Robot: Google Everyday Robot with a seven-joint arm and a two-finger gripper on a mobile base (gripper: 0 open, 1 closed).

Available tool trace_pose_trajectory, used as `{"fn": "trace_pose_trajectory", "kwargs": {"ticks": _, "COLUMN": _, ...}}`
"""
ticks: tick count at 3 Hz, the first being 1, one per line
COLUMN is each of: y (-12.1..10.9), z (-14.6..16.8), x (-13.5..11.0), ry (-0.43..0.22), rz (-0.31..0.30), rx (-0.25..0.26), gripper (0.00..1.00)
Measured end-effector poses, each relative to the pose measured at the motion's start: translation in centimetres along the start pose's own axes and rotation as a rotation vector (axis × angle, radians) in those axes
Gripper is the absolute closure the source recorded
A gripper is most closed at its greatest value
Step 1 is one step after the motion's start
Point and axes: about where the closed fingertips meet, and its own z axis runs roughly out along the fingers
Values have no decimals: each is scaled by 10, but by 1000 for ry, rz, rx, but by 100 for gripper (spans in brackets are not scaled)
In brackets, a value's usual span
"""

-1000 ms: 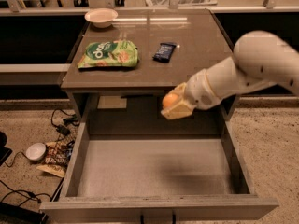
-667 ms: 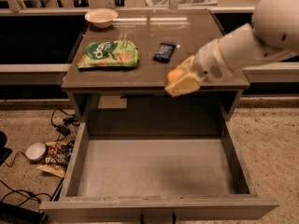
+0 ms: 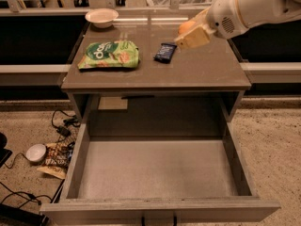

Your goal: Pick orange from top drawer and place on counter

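My gripper [image 3: 190, 33] is shut on the orange [image 3: 186, 27], a small round orange fruit showing between the cream fingers [image 3: 196, 37]. I hold it in the air above the right part of the brown-grey counter [image 3: 207, 69], just right of a dark snack packet [image 3: 165, 52]. The white arm reaches in from the upper right. The top drawer [image 3: 82, 154] is pulled fully open below the counter; its grey floor holds nothing.
A green snack bag [image 3: 109, 54] lies on the counter's left part and a white bowl [image 3: 101, 17] stands at its back left. On the floor to the left are cables, a small white dish [image 3: 35, 152] and a snack wrapper [image 3: 56, 157].
The gripper has risen from over the drawer's back edge and moved back over the counter, carrying the orange. The drawer and the counter's things have stayed put.
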Motion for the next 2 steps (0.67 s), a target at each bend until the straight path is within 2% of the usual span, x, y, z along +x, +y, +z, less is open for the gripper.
{"fn": "trace_pose_trajectory", "kwargs": {"ticks": 1, "y": -36, "z": -8, "x": -12, "ry": -49, "rz": 3, "rx": 99, "gripper": 100}}
{"fn": "trace_pose_trajectory", "kwargs": {"ticks": 2, "y": -66, "z": -10, "x": 0, "ry": -80, "rz": 19, "rx": 169, "gripper": 100}}
